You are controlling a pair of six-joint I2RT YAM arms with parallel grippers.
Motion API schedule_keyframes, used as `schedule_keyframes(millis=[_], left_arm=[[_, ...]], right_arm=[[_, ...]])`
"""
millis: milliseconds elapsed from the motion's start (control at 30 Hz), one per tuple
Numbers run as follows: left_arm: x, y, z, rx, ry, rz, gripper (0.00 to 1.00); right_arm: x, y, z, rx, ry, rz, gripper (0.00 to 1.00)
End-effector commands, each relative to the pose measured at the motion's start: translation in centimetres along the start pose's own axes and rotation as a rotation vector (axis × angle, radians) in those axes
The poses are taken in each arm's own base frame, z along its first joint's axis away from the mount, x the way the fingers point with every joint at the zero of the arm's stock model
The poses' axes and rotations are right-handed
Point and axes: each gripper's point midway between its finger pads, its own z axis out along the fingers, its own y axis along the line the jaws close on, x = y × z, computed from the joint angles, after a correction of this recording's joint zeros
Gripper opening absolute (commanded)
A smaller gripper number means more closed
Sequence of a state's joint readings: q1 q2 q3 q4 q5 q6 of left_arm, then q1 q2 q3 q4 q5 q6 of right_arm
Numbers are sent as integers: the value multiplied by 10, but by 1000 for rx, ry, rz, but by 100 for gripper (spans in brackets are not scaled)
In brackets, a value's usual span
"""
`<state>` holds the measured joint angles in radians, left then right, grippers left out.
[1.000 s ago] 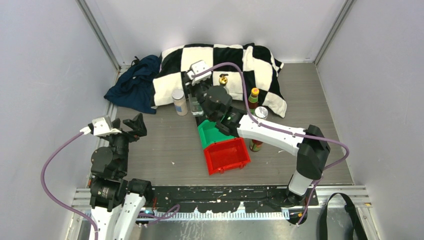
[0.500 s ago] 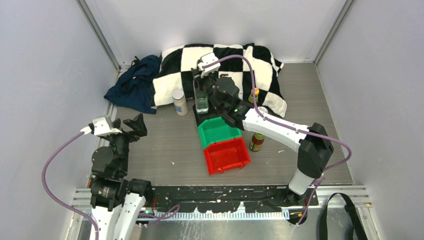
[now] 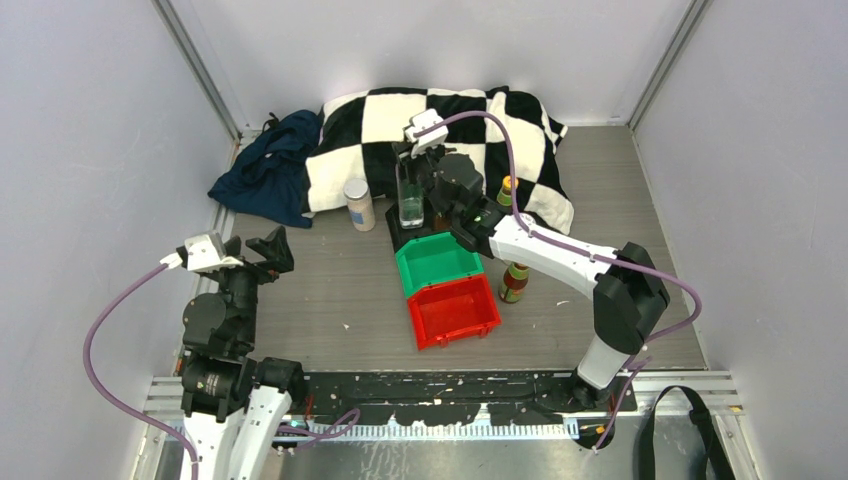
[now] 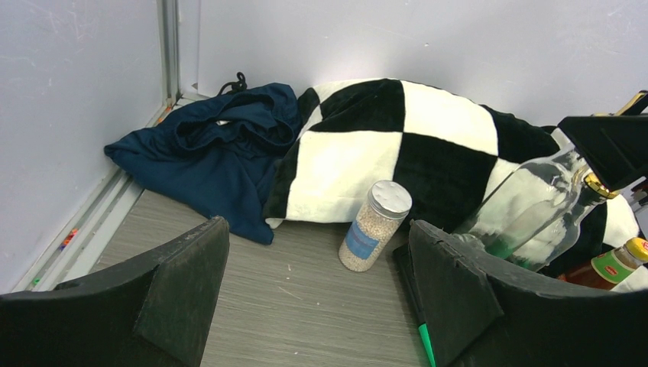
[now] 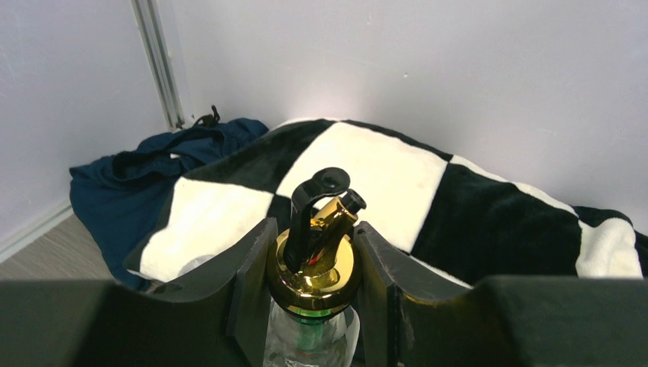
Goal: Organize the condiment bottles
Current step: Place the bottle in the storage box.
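Observation:
My right gripper [image 5: 312, 256] is shut on the gold pourer top of a tall clear glass bottle [image 3: 410, 200]. It holds the bottle upright with its base at the black bin [image 3: 398, 237]; whether it rests there is hidden. The bottle also shows in the left wrist view [image 4: 535, 210]. A silver-lidded shaker jar [image 3: 358, 203] stands left of it, also in the left wrist view [image 4: 376, 225]. One yellow-capped sauce bottle [image 3: 507, 190] stands by the pillow, another [image 3: 514, 283] right of the green bin. My left gripper [image 3: 257, 250] is open and empty at the left, its jaws wide in its wrist view [image 4: 317, 298]. The other glass bottle and shaker are hidden.
A green bin [image 3: 437, 262] and a red bin [image 3: 455, 310] sit in a row in front of the black bin. A black-and-white checkered pillow [image 3: 450, 110] and a dark blue cloth [image 3: 265, 170] lie along the back wall. Grey walls close in both sides.
My right gripper has carried the glass bottle a little right and back, from beside the shaker jar to the black bin. The left arm has not moved.

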<state>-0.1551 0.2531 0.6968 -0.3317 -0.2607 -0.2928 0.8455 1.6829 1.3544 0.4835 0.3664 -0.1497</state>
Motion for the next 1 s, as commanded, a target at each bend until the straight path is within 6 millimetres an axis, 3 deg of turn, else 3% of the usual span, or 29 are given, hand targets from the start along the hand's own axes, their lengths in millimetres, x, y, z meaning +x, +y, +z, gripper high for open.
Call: schedule_keyframes(millis=[0, 267, 967], left_arm=[[-11, -5, 4, 17, -42, -18, 88], [-9, -5, 6, 19, -36, -23, 88], [-9, -6, 6, 23, -37, -29, 88]], right_arm=[[-63, -12, -3, 10, -190, 90, 1], [-55, -20, -3, 15, -180, 97, 1], [-36, -20, -5, -1, -154, 101, 1]])
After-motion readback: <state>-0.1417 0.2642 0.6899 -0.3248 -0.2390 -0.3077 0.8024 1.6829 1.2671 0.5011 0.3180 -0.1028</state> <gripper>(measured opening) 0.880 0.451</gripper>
